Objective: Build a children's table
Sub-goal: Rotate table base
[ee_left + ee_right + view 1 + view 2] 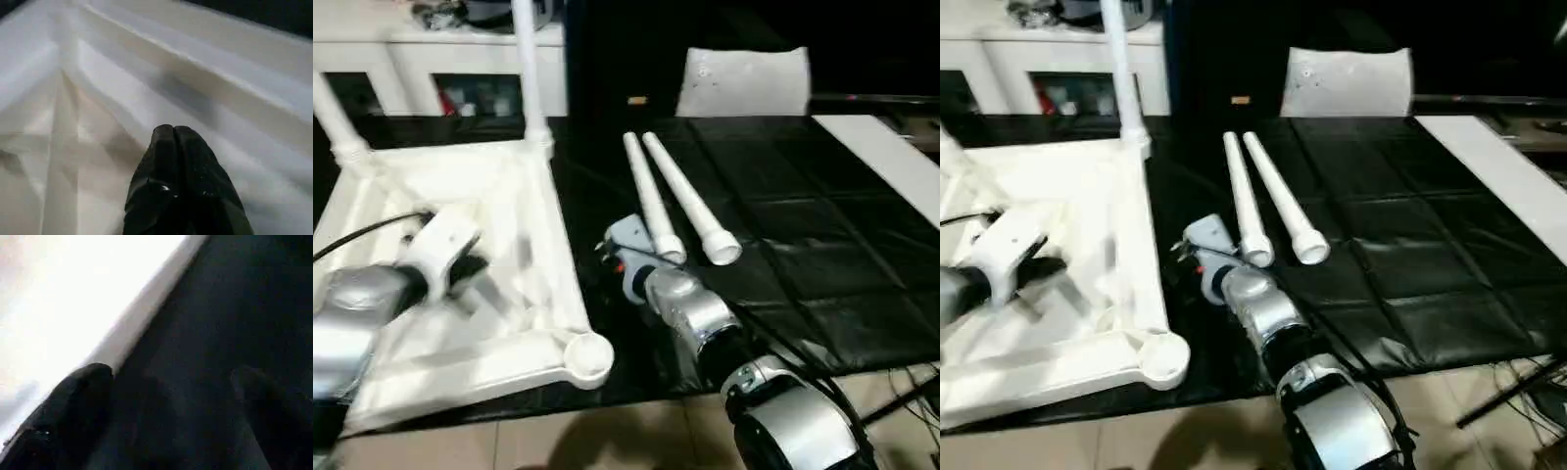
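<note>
Legs (680,201) beside upturned top (460,284)

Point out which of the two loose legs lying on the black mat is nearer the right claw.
The left loose leg: its wide end lies right beside the right claw, while the other leg lies on its far side.

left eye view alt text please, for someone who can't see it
An upside-down white table top lies on a black mat with two legs standing in its far corners. Two loose legs lie beside it, near the right arm.
</note>
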`<state>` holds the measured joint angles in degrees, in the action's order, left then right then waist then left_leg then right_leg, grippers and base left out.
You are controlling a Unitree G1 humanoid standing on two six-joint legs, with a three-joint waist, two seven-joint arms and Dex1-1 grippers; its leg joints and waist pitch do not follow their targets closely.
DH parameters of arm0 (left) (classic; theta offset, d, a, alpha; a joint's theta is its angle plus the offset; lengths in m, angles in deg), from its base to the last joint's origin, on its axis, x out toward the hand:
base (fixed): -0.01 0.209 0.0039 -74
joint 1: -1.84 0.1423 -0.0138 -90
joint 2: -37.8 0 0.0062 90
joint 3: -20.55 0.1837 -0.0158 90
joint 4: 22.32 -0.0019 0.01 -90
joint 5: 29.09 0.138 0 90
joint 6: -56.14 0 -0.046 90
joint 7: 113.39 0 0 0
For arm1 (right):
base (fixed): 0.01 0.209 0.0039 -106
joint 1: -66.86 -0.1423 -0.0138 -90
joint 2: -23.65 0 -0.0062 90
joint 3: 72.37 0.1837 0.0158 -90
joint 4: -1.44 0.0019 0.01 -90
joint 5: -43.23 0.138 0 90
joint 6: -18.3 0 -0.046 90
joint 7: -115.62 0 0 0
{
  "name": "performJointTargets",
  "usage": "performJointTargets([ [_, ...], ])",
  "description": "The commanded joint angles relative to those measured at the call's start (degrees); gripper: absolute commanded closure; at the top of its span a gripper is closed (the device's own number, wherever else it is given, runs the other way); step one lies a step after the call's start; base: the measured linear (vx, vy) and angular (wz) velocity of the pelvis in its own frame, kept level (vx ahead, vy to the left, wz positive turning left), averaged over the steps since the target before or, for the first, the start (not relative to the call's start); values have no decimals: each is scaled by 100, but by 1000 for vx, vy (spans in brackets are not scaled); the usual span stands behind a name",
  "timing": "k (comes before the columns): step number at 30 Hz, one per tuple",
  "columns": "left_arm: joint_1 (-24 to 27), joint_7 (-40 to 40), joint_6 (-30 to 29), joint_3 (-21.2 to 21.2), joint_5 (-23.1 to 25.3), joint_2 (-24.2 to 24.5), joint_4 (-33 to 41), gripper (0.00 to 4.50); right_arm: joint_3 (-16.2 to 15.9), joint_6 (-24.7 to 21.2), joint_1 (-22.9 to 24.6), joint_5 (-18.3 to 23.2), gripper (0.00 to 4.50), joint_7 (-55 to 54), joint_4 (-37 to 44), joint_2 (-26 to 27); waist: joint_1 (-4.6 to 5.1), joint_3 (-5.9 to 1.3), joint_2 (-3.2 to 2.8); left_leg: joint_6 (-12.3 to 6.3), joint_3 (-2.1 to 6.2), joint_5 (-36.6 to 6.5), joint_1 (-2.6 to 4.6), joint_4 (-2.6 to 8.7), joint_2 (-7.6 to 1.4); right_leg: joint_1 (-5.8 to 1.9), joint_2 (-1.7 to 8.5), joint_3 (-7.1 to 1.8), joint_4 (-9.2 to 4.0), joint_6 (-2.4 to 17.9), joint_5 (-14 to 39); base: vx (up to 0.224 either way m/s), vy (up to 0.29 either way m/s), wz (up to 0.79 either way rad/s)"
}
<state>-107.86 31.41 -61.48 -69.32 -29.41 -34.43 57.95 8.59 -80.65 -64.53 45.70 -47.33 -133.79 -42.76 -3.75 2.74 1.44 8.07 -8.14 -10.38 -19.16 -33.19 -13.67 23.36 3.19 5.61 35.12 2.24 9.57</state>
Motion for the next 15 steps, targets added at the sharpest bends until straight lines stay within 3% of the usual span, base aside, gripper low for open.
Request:
performJointTargets([
  [1, -100, 256, 305, -42, 18, -95, -157, 441, 171, 36, 37, 55, 0, -75, 563, -131, 26, -378, -257, 146, -73, -1370, -36, 390, 92, -334, 318, -315, -358, 773, 947, 0, 0, 0],
  [4, -41, 476, 315, -312, -166, -276, 46, 441, 177, -196, 323, 139, 0, 98, 1254, -295, 34, -401, -243, 131, -95, -1164, -40, 360, 98, -377, 327, -330, -317, 942, 478, 0, 0, 0],
  [5, 121, 556, 269, -511, -350, -415, 415, 425, 162, -401, 638, 188, 0, 233, 1922, -448, 30, -399, -292, 145, -83, -1115, -41, 359, 103, -396, 311, -328, -296, 962, 374, 0, 0, 0],
  [6, 121, 556, 269, -511, -350, -415, 415, 415, 162, -401, 638, 188, 0, 233, 1922, -448, 28, -395, -258, 104, -94, -1066, -64, 358, 92, -413, 331, -334, -317, 954, 277, 0, 0, 0],
  [7, 379, 668, 97, -762, -588, -631, 1024, 415, 205, -656, 1080, 293, 0, 311, 2744, -586, 41, -393, -246, 74, -101, -1102, -61, 361, 110, -392, 315, -318, -320, 962, 424, 0, 0, 0],
  [8, 379, 668, 97, -762, -588, -631, 1024, 403, 205, -656, 1080, 293, 0, 311, 2744, -586, 10, -396, -265, 67, -103, -1039, -60, 351, 75, -425, 348, -332, -331, 946, 370, 0, 0, 0],
  [9, 627, 852, -46, -942, -688, -846, 1563, 403, 272, -891, 1507, 353, 0, 251, 3498, -676, 12, -380, -302, 89, -104, -1028, -52, 348, 67, -402, 329, -331, -318, 957, 346, 0, 0, 0],
  [10, 774, 982, -123, -1038, -725, -979, 1868, 395, 318, -1022, 1760, 378, 0, 176, 3924, -719, 11, -371, -272, 44, -116, -1066, -60, 350, 67, -391, 321, -320, -337, 948, 427, 0, 0, 0],
  [11, 928, 1147, -306, -1085, -746, -1159, 2240, 375, 379, -1203, 2027, 449, 0, 52, 4359, -689, 3, -363, -324, 20, -115, -1136, -60, 351, 92, -393, 309, -311, -354, 917, 630, 0, 0, 0],
  [12, 928, 1147, -306, -1085, -746, -1159, 2240, 375, 379, -1203, 2027, 449, 0, 52, 4359, -689, 22, -348, -290, 8, -126, -1162, -72, 356, 84, -403, 307, -317, -382, 868, 722, 0, 0, 0],
  [14, 1068, 1397, -390, -1059, -687, -1357, 2590, 361, 401, -1460, 2267, 480, 0, -90, 4770, -669, 20, -298, -273, -49, -133, -1439, -63, 363, 122, -372, 298, -294, -488, 608, 1616, 0, 0, 0],
  [15, 1365, 1677, -292, -872, -738, -1678, 3216, 349, 292, -1762, 2752, 563, 0, -142, 5494, -704, 22, -281, -277, -43, -133, -1524, -46, 361, 129, -338, 291, -288, -513, 524, 1875, 0, 0, 0],
])
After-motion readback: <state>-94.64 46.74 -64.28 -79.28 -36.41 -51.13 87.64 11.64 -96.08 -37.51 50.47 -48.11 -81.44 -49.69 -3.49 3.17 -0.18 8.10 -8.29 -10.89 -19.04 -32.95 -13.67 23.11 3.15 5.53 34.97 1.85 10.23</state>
